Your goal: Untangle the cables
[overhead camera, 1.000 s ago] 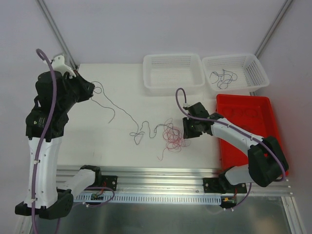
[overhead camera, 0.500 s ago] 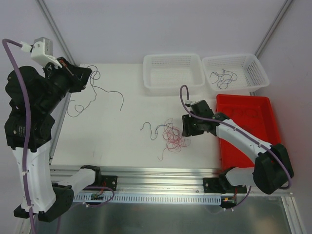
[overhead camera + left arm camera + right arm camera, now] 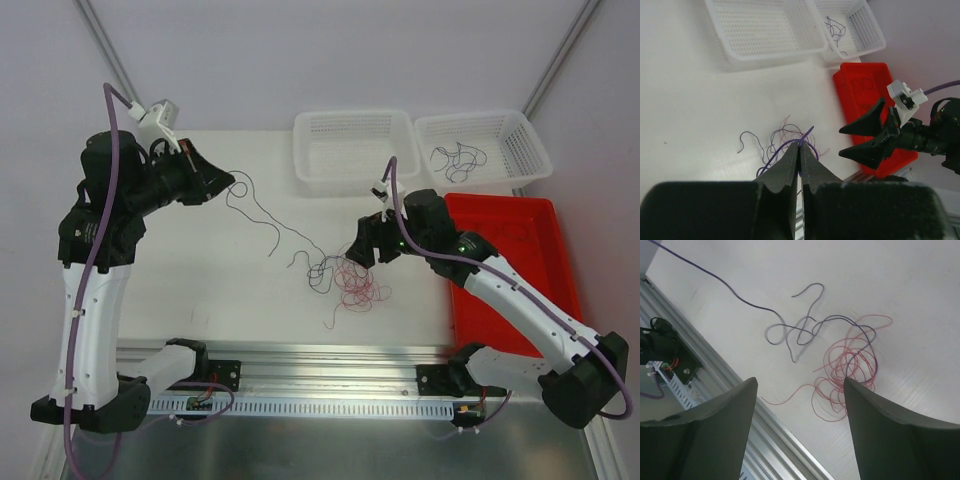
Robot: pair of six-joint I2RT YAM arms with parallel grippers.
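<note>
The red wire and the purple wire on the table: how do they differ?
The red wire lies bunched in tight loops, free on the table; the purple wire runs out long with few curls. The red wire is untouched, while the purple wire is pinched partway along in the shut jaws of the left arm. Both are hair-thin and cross in the same tangle.

A robotics lab test bench is shown. A left arm (image 3: 90,310) and a right arm (image 3: 520,300) are bolted to an aluminium rail (image 3: 330,352) at the near edge of a plain white table (image 3: 200,290), and a slotted wiring duct (image 3: 330,408) is run below the rail. The bench is enclosed by bare white walls (image 3: 330,60) framed with metal poles (image 3: 112,60). Two white plastic baskets (image 3: 350,150) (image 3: 520,150) and a red tray (image 3: 560,260) are set out at the far right.
</note>
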